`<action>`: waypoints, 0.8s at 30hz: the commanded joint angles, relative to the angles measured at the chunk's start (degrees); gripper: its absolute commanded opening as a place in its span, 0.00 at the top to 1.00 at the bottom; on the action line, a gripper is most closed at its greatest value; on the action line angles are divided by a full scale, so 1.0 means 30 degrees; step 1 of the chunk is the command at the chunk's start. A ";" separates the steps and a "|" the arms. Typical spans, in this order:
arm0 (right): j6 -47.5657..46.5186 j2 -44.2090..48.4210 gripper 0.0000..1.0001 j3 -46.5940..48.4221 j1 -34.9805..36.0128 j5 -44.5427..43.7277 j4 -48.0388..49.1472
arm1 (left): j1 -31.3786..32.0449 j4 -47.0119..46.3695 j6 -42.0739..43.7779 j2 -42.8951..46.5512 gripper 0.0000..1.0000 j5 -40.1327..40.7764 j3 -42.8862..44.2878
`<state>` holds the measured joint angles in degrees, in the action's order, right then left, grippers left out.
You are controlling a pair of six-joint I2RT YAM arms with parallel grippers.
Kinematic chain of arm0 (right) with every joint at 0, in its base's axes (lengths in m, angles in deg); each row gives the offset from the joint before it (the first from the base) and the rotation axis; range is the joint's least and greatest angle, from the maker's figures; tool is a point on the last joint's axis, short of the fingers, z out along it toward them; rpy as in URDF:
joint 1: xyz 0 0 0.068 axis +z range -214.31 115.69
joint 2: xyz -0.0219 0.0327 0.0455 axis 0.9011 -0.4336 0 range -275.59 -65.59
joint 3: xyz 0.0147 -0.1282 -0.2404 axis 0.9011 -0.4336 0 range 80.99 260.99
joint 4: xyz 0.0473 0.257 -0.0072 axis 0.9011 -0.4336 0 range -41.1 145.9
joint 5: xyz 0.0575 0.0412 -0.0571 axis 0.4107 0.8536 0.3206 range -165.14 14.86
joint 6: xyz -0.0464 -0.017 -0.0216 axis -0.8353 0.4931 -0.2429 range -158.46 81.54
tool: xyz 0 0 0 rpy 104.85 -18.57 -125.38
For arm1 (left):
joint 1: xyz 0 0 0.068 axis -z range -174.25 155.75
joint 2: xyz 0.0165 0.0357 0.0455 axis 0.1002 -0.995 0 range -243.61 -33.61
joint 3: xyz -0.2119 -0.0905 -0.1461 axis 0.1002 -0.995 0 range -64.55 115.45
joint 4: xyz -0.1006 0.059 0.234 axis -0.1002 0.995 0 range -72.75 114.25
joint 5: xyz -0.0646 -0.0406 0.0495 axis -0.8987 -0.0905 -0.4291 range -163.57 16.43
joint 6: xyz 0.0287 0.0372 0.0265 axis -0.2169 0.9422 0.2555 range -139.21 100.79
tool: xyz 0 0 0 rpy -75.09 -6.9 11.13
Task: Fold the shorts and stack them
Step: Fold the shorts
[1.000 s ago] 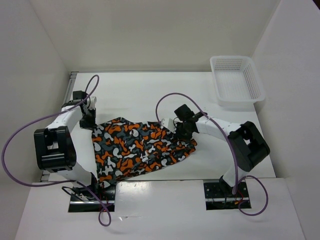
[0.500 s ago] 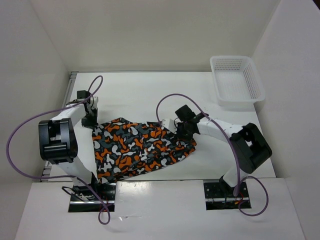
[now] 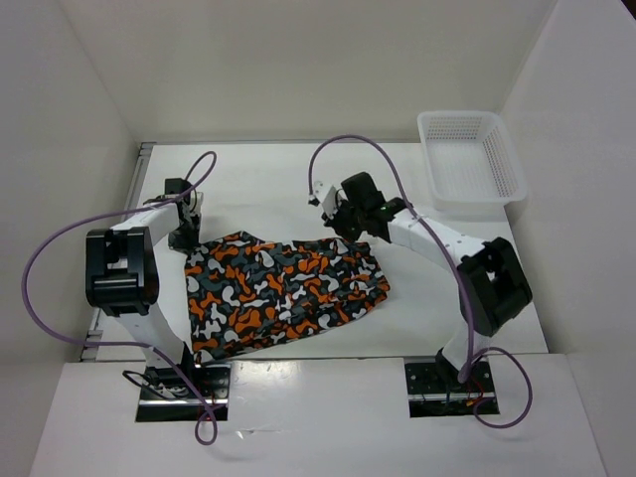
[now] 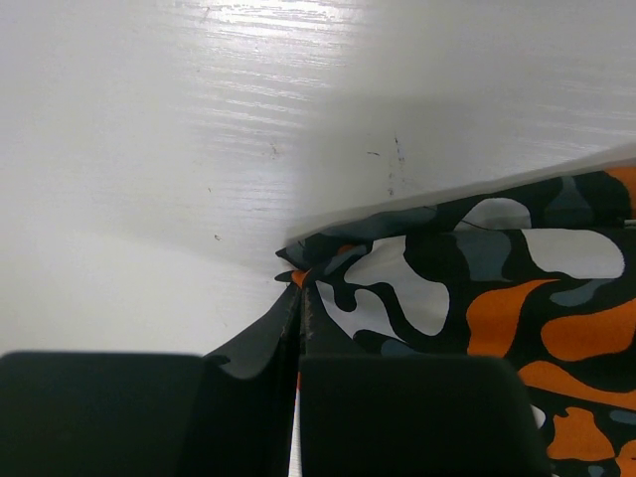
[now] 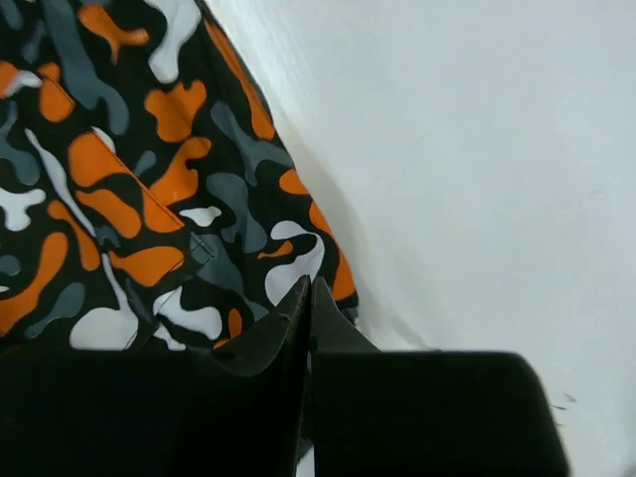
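Observation:
The camouflage shorts [image 3: 283, 288] lie spread on the white table between the arms, waistband side to the left. My left gripper [image 3: 183, 238] is at their far left corner. In the left wrist view its jaws [image 4: 298, 298] are shut on that corner of the shorts [image 4: 477, 298]. My right gripper [image 3: 336, 217] hovers just beyond the far right edge of the shorts. In the right wrist view it [image 5: 309, 290] is shut with nothing between the fingers, above the shorts [image 5: 129, 169] and their edge.
A white mesh basket [image 3: 459, 115] stands at the far right corner. White walls close in the table on the left, back and right. Purple cables loop from both arms.
My right gripper has lifted off the shorts' right far edge and moved toward the back; that edge now lies flat. My left gripper has shifted slightly back with the corner.

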<state>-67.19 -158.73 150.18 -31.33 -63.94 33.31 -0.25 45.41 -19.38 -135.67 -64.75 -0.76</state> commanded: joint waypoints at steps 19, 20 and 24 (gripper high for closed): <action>0.3480 -0.6449 0.98 0.0166 -0.0705 -0.8678 0.5330 | 0.0358 -0.0802 0.0055 -0.2656 1.00 -0.0098 0.3195; 0.4034 -0.7148 0.98 0.0924 -0.0939 -0.9265 0.5506 | 0.0359 -0.0804 0.0055 -0.3239 1.00 0.0163 0.4041; 0.5356 -0.8790 0.98 0.3065 -0.2140 -1.2254 0.5975 | 0.0796 -0.1214 0.0055 -0.4912 1.00 0.0517 0.6529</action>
<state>-56.28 -181.44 155.16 -34.39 -88.79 47.36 1.24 44.76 -19.42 -147.04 -64.44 14.15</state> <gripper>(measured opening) 0.023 0.002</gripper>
